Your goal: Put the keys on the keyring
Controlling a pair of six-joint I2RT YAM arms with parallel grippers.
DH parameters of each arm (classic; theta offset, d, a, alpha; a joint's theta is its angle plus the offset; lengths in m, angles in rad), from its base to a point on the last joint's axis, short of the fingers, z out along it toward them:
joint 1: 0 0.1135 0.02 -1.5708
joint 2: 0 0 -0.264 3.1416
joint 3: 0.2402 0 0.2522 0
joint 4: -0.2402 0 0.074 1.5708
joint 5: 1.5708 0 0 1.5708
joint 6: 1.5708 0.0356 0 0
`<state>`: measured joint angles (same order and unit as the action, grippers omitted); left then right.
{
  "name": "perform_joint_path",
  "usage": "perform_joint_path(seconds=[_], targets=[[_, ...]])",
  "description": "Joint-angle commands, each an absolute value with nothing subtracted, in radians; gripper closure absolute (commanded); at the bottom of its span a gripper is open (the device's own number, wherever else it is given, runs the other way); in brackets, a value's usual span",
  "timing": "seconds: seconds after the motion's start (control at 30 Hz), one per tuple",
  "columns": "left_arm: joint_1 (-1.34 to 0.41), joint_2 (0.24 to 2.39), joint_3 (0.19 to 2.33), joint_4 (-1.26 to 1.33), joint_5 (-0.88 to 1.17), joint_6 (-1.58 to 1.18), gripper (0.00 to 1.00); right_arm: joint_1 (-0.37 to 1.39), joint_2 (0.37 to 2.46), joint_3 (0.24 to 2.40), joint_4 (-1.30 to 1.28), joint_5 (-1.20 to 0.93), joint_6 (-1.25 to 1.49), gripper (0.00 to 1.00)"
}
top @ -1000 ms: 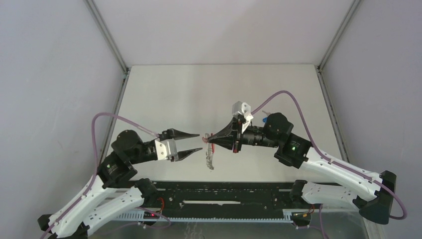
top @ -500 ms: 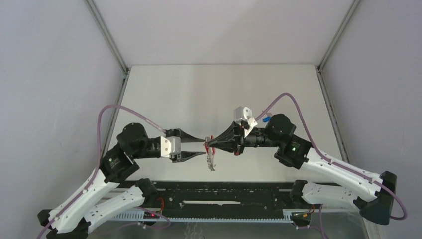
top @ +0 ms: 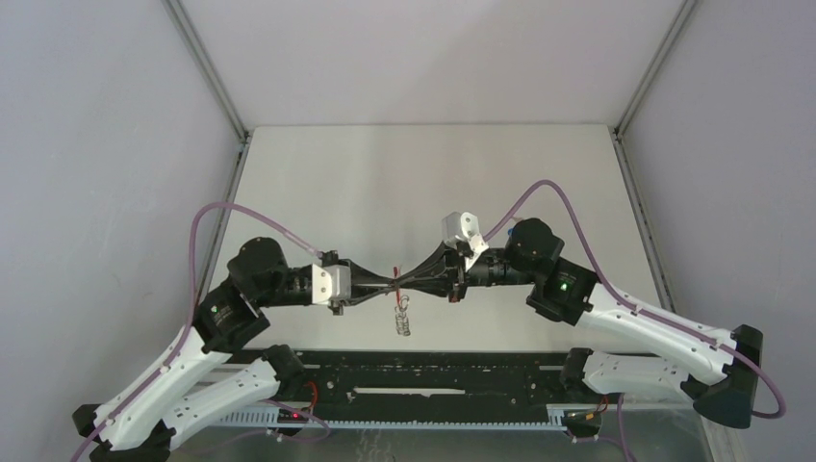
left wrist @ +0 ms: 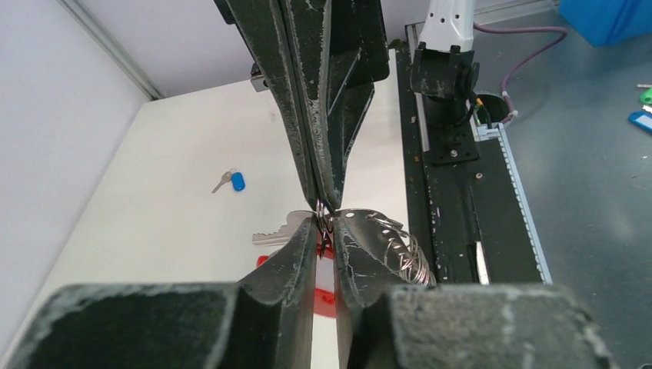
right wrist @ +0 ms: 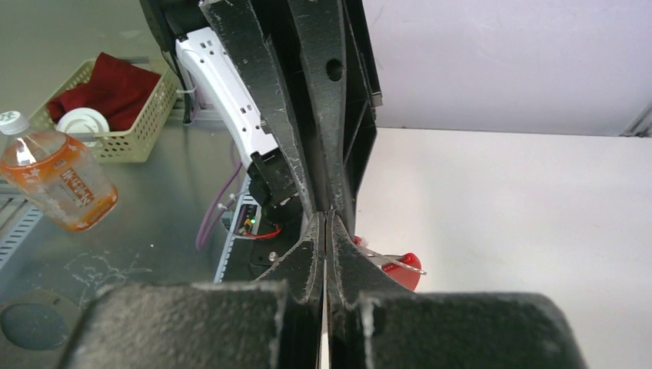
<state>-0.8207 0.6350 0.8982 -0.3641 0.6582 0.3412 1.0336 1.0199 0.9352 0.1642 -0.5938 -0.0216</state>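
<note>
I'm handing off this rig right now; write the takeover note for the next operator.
Right gripper: shut on the keyring, rings dangling in mid-air.
Left gripper: jaws nearly closed, tip to tip with the right's, red piece between them; grip unconfirmed.
Blue-tagged key: lying on the table, not on the ring.
Silver key beside the jaws: threaded or not, cannot tell.
To do: thread the blue key, check the other.

Bright, even light with soft shadows; wrist views blur nearest foreground.

The left gripper [top: 383,284] and right gripper [top: 410,280] meet tip to tip; the keyring [top: 402,319] dangles just below their fingertips.
</note>
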Motion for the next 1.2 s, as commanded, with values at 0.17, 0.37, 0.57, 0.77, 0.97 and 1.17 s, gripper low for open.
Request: perform_joint_path(seconds=[0.17, 0.37, 0.57, 0.77, 0.97, 1.17], targets=[[-0.825, 0.646, 0.950, -0.388, 0.649, 0.363, 1.00, 1.056, 1.035, 1.022, 0.138, -0.601, -0.088, 1.00], [-0.824, 0.653, 0.965, -0.427, 0.640, 0.368, 1.00, 1.029, 1.055, 1.117, -0.027, -0.620, -0.073, 0.74], [-0.825, 0.665, 0.973, -0.478, 0.535, 0.447, 1.00, 0.955, 1.165, 1.423, -0.572, -0.630, -0.162, 0.40], [-0.824, 0.701, 1.003, -0.497, 0.488, 0.455, 1.00, 0.983, 1.354, 1.694, -0.927, -0.500, -0.300, 0.46], [-0.824, 0.699, 0.997, -0.506, 0.487, 0.471, 1.00, 1.044, 1.442, 1.824, -1.036, -0.436, -0.388, 0.57], [-0.824, 0.692, 0.990, -0.509, 0.501, 0.479, 1.00, 1.076, 1.499, 1.884, -1.072, -0.418, -0.424, 0.61]])
